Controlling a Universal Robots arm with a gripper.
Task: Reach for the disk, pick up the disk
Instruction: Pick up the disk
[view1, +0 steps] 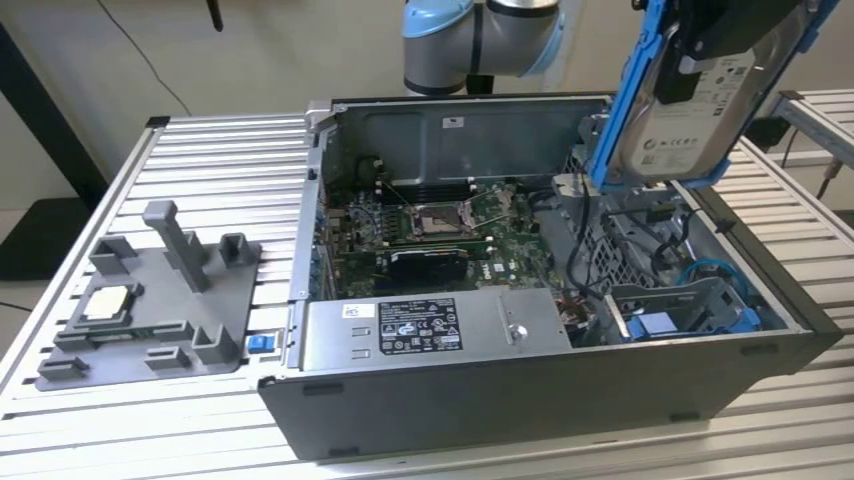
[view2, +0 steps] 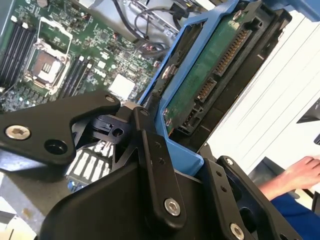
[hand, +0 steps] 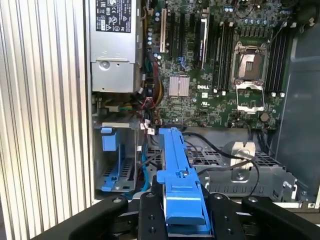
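Observation:
The disk (view1: 687, 105) hangs upright in the air over the right rear corner of the open computer case (view1: 534, 400), its white label facing the exterior camera and blue rails along its sides. My gripper (view1: 718, 35) grips it from above and is shut on it. In the second wrist view the disk's green circuit-board underside (view2: 212, 70) and blue rail run away from my gripper (view2: 185, 155), whose black fingers (view2: 152, 160) clamp both sides. In the first wrist view the disk (hand: 177, 172) shows edge-on as a blue rail between the black fingers (hand: 149, 212) of my gripper (hand: 184, 212).
Below lie the motherboard (view1: 427, 235), the power supply (view1: 420, 325) and a drive bay with blue parts (view1: 681, 310). A grey plastic stand (view1: 154, 310) holding a small silver chip sits on the slatted table (view1: 227, 160) at the exterior view's left. A person's hand (view2: 300, 172) rests beside the table.

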